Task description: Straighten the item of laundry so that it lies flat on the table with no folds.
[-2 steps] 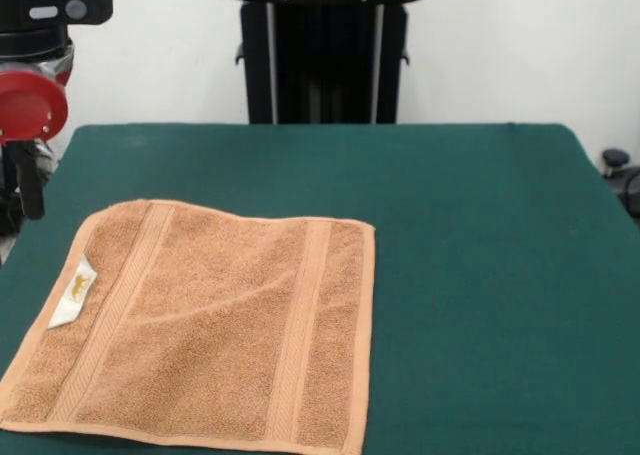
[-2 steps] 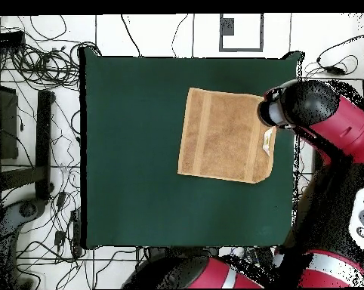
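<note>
We see the towel (image 1: 210, 325) flat on the table (image 1: 480, 235) w/ tag (image 1: 76, 293) at 9 o'clock, arm (image 2: 321, 121) above the tag side, prob. done; its hand isn't gripping.

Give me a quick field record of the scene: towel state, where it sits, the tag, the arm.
item: light-brown terry hand towel with woven border bands
state: spread flat, no folds visible; faint diagonal crease across the middle
position: on the dark green felt-covered table, toward one side edge
tag: small white tag with yellow print, lying on the towel near its edge
arm: red and black arm over the towel's tag side
pincer: state cannot be told
</note>
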